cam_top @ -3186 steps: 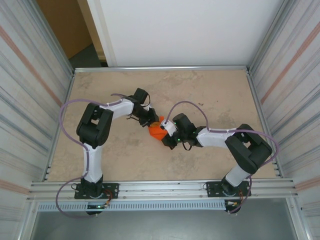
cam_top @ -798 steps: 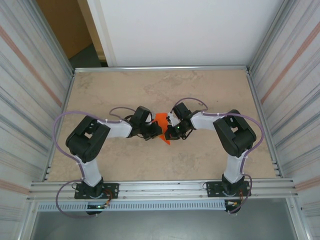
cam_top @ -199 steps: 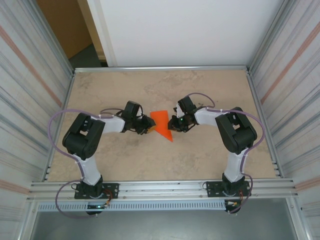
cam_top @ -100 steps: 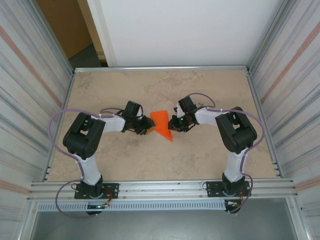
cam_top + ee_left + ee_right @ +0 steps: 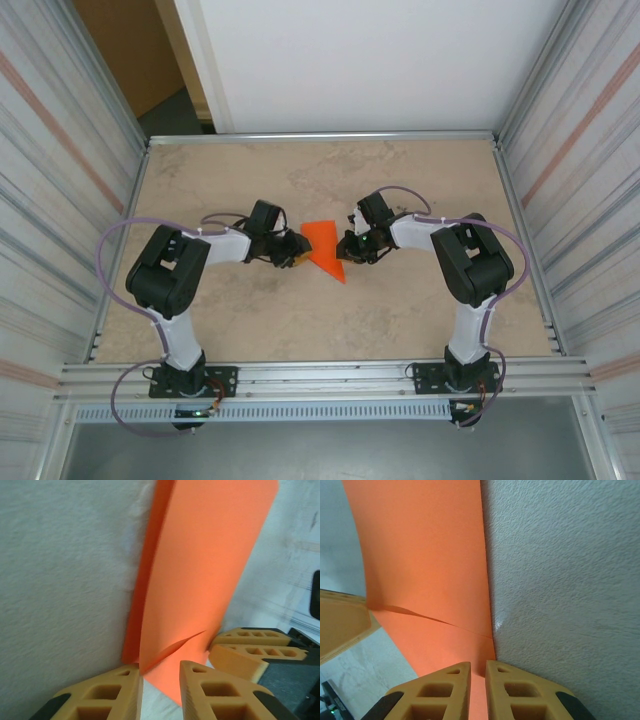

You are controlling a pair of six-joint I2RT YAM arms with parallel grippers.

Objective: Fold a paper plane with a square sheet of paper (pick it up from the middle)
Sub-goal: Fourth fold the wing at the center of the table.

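Paper plane (image 5: 325, 252) on table (image 5: 420, 310), side edges at left and right jaws.

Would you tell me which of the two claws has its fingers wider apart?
The left claw: a clear gap shows between its fingers; the right claw is nearly closed on the orange paper.

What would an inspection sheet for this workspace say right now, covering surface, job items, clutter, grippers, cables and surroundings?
Surface: table, beige and mottled.
Job's things: orange paper folded to a pointed shape, lying mid-table between the arms.
Clutter: nothing seen.
Grippers: left gripper with jaws a little apart at the paper's edge; right gripper with jaws nearly together at the opposite edge, grip unclear.
Cables: purple cables loop off both arms, away from the paper.
Surroundings: corrugated walls either side, white panel behind, metal rail at the near edge.
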